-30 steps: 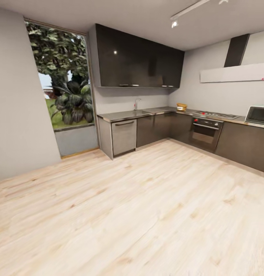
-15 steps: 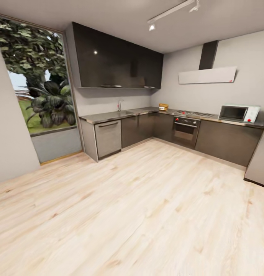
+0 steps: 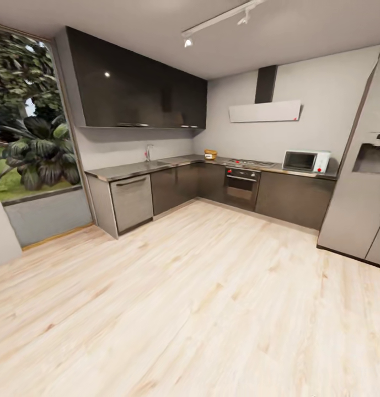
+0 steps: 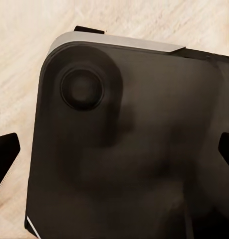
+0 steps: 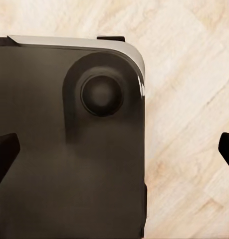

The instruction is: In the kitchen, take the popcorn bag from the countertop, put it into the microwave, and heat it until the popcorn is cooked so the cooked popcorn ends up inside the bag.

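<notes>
The popcorn bag (image 3: 210,154), small and tan-brown, stands far off on the grey countertop (image 3: 129,169) near the corner of the L. Further right along that surface sits the pale microwave (image 3: 305,161) with its dark door shut. In the left wrist view my left gripper (image 4: 114,153) is open, its dark fingertips (image 4: 5,153) spread wide over my own dark base. My right gripper (image 5: 114,152) is open in the same way, with nothing between its fingertips (image 5: 4,152). Both hang above the wood floor, a long way from the bag.
A built-in black oven (image 3: 241,188) sits under the cooktop between bag and microwave. A tall grey fridge (image 3: 359,182) stands at the right. Dark cabinets line the L, and a window with plants (image 3: 30,149) is at the left. Light wood floor (image 3: 190,298) stretches between me and the counters.
The head view has swung to the right, so the kitchen has slid left in the picture and the fridge has come into sight. Nothing in the kitchen itself has moved.
</notes>
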`<state>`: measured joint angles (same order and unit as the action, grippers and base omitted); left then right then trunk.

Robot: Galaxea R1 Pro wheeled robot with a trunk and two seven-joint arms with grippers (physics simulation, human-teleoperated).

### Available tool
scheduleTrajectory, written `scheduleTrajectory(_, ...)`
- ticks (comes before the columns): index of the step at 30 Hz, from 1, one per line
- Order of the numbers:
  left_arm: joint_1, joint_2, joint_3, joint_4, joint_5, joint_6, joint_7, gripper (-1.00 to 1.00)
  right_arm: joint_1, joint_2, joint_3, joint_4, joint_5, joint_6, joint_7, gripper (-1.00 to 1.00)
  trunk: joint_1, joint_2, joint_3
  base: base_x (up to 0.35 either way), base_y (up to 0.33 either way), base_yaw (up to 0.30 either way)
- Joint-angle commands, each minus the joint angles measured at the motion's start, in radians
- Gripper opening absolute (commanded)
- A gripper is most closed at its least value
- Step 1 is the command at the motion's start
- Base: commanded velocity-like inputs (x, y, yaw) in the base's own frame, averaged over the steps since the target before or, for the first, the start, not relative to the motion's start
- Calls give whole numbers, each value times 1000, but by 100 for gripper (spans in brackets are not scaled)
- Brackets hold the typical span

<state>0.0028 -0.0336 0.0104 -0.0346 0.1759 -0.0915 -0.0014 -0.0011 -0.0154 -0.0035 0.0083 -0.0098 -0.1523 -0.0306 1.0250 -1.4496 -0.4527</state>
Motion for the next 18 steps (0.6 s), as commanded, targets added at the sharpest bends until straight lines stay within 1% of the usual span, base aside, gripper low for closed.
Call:
scheduleTrajectory(1, 0, 0, 0, -1, 7, -2, 0, 100, 0, 0, 0, 1, -1, -4, -2, 100, 0, 0, 0, 0, 0, -283)
scheduleTrajectory(18, 0, 0, 0, -1, 7, -2, 0, 100, 0, 0, -1, 1, -1, -4, -2, 100, 0, 0, 7, 0, 0, -283)
